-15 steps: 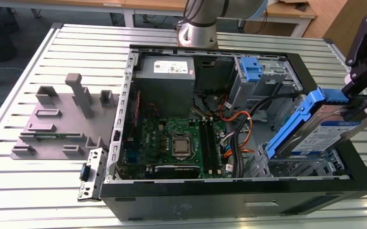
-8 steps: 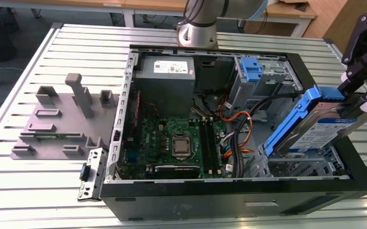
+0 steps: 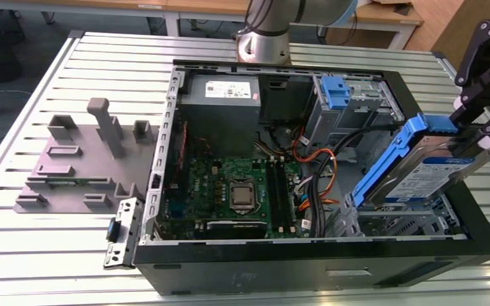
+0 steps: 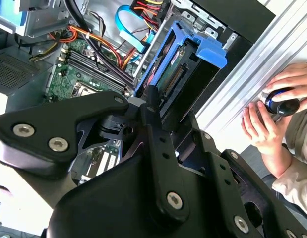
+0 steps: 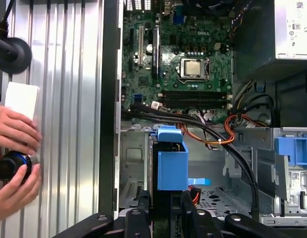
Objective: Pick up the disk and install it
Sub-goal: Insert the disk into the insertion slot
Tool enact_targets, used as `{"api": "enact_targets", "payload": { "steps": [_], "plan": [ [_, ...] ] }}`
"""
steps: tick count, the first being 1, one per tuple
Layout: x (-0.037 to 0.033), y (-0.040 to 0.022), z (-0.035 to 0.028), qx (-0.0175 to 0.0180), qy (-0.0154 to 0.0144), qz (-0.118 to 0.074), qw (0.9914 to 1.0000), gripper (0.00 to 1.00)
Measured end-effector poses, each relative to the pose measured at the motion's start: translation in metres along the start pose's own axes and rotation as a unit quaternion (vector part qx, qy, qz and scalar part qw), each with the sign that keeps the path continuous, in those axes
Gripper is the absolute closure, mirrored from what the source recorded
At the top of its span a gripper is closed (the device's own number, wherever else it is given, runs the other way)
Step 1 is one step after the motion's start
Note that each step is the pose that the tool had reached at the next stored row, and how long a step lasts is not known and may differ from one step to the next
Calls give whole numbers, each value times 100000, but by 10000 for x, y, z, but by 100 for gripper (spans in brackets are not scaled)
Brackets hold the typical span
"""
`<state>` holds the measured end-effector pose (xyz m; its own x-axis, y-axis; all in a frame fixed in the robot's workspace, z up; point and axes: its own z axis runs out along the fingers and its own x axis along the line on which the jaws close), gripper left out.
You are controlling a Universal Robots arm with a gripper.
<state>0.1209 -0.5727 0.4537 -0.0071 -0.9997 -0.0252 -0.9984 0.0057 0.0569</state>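
The disk (image 3: 436, 171) is a flat silver drive with a white-and-blue label and blue side rails. It hangs tilted, one long edge down, over the metal drive cage (image 3: 397, 223) at the front corner of the open computer case on the exterior view's right. My gripper (image 3: 481, 150) is shut on its upper end. In both wrist views the disk's blue rail (image 5: 172, 166) (image 4: 200, 47) sticks out past the black fingers (image 5: 138, 220) towards the case interior.
Inside the case (image 3: 313, 258) lie the green motherboard (image 3: 236, 188), a grey power-supply box (image 3: 223, 102), a tall blue clip piece (image 3: 336, 92) and loose cables (image 3: 317, 162). A grey fixture (image 3: 83, 159) stands on the slatted table. A person's hands (image 5: 14, 148) rest beside the case.
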Motion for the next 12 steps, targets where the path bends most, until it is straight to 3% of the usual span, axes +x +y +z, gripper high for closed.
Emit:
{"api": "enact_targets", "payload": {
  "steps": [12],
  "plan": [
    [-22,-21,37,2,-24,37,100000,65]
  ]
}}
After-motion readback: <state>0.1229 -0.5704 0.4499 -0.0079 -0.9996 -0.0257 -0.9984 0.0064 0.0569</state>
